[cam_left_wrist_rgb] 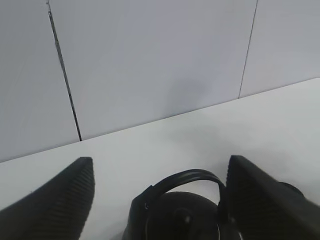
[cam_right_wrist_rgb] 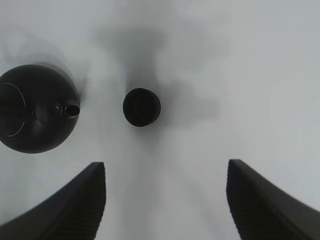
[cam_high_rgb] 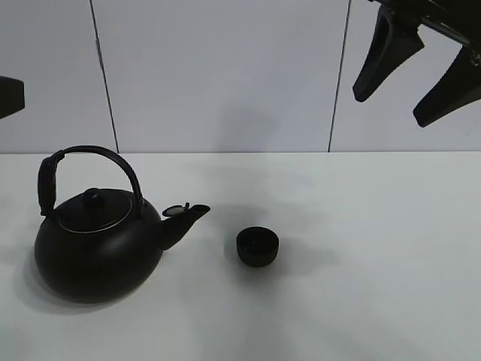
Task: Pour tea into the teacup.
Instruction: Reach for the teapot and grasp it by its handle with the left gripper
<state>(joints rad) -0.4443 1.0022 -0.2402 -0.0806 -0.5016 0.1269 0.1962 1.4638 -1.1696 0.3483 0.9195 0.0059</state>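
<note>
Grippers both wide apart, empty: left gripper above one kettle, right gripper high over desk with one teacup.

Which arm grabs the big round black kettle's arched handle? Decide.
Left. The left gripper hangs open above the arched handle; the right gripper, also open, is high, past the small black teacup.

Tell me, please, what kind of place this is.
Probably a robot test bench, not a home kitchen: a plain white table, flat white wall panels behind it, and only a black kettle and teacup set out, with the right pincer hanging open above.
</note>
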